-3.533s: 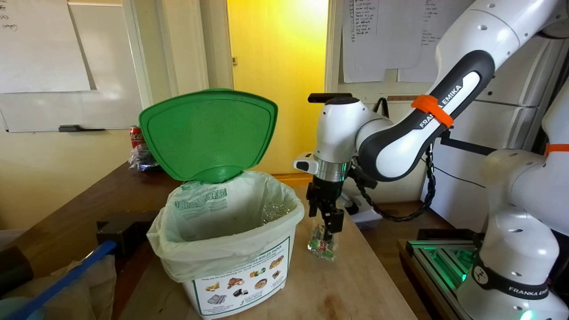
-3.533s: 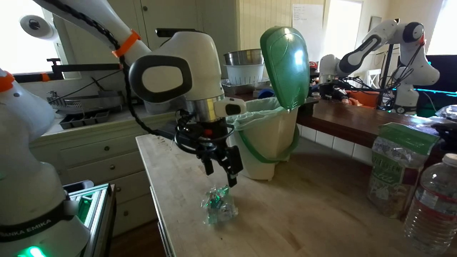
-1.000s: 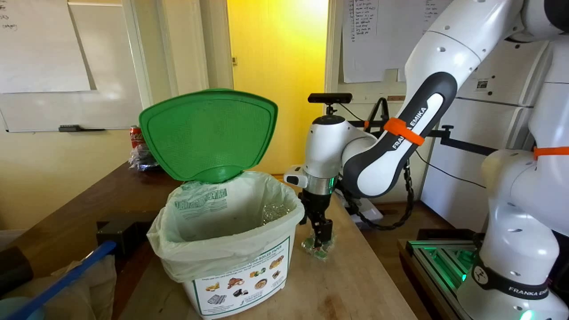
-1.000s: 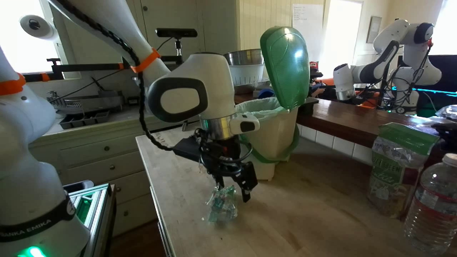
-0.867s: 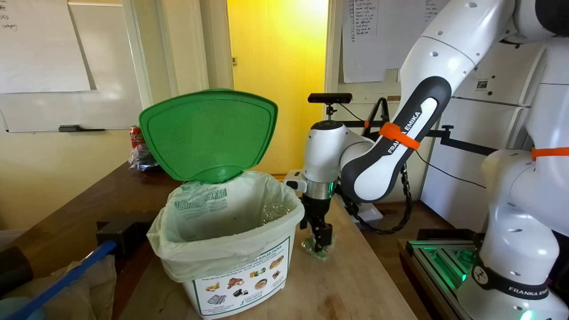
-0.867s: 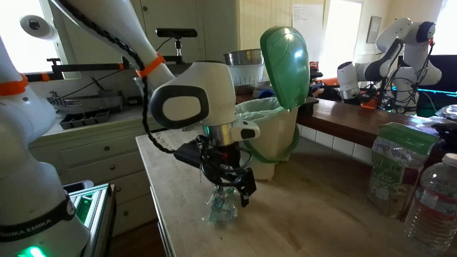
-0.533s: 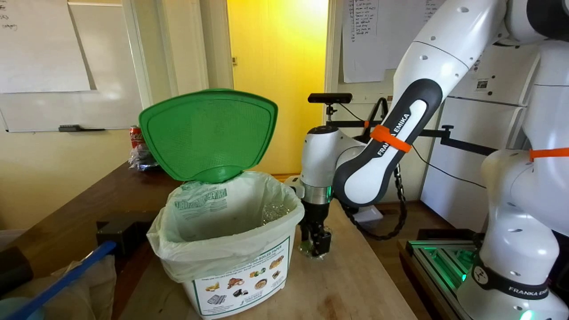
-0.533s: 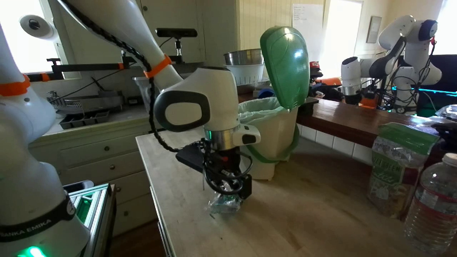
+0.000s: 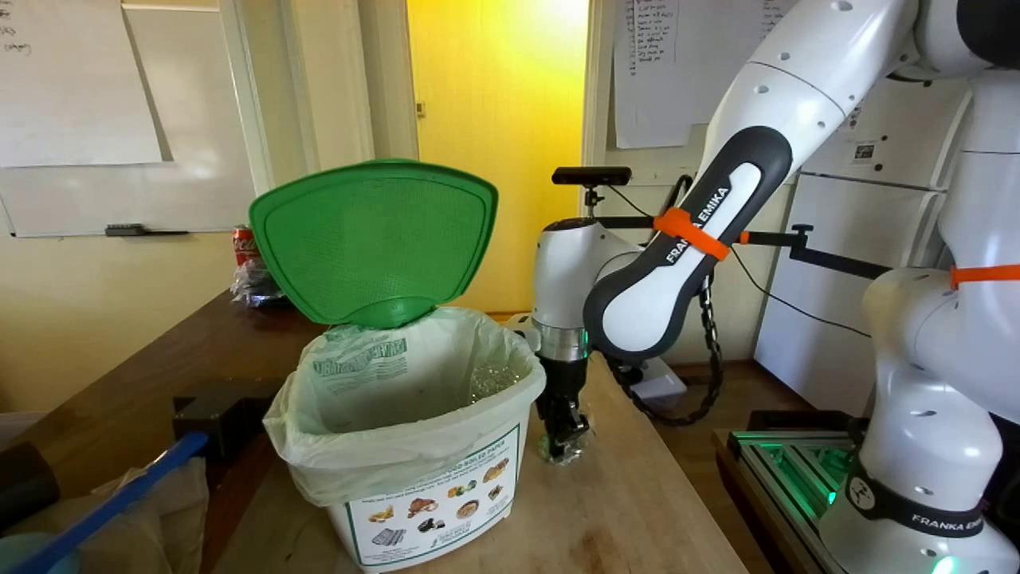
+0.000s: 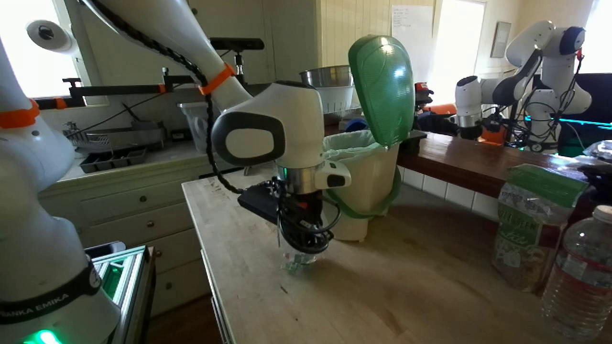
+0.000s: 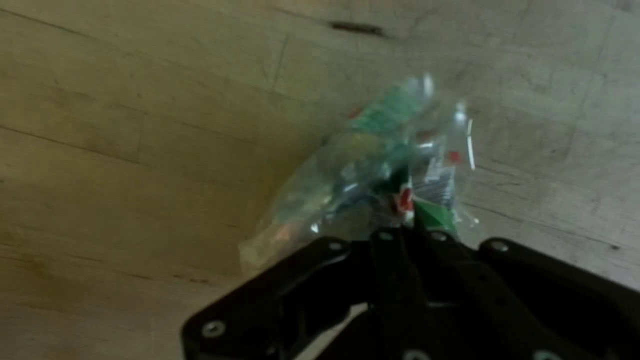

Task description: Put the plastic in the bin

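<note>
Your pincer (image 11: 411, 234) has just closed, pinching the plastic (image 11: 350, 170) at or just above the surface (image 11: 140, 190); the grasp looks made, so lift toward the bin (image 9: 434, 494), at nine o'clock in an exterior view.

bin (image 9: 414, 462): open upward | lid (image 9: 374, 239): raised at one edge | bin wall (image 10: 370, 173): between jaws and opening

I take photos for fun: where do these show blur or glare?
Wrist view: the plastic looks blurry, with white glints. In an exterior view, the green lid shows bright highlights; in an exterior view, the yellow door glows palest near its top.
</note>
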You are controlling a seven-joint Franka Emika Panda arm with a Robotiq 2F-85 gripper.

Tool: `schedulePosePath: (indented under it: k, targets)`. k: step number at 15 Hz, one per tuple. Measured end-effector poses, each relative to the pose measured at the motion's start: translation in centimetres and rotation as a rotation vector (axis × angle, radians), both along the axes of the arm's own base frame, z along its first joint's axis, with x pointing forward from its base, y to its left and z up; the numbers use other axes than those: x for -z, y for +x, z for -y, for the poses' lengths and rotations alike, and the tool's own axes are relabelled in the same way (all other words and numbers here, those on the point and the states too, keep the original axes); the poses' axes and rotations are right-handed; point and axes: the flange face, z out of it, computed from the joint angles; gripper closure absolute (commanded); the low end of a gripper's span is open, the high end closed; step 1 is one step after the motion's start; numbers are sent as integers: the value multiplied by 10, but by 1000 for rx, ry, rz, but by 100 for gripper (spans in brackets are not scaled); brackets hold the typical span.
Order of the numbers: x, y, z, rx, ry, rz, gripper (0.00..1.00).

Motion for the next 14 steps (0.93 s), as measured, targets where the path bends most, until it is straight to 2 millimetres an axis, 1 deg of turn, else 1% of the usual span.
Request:
schedulePosePath:
  k: [2,5,8,14]
  targets:
    - [-4,0,-1,26,-19,-6,100]
    - [-18,-1,-3,63,-56,-1,100]
    - [-38,-6,-5,87,-96,7,100]
    - [-82,-22,-14,101,-143,15,100]
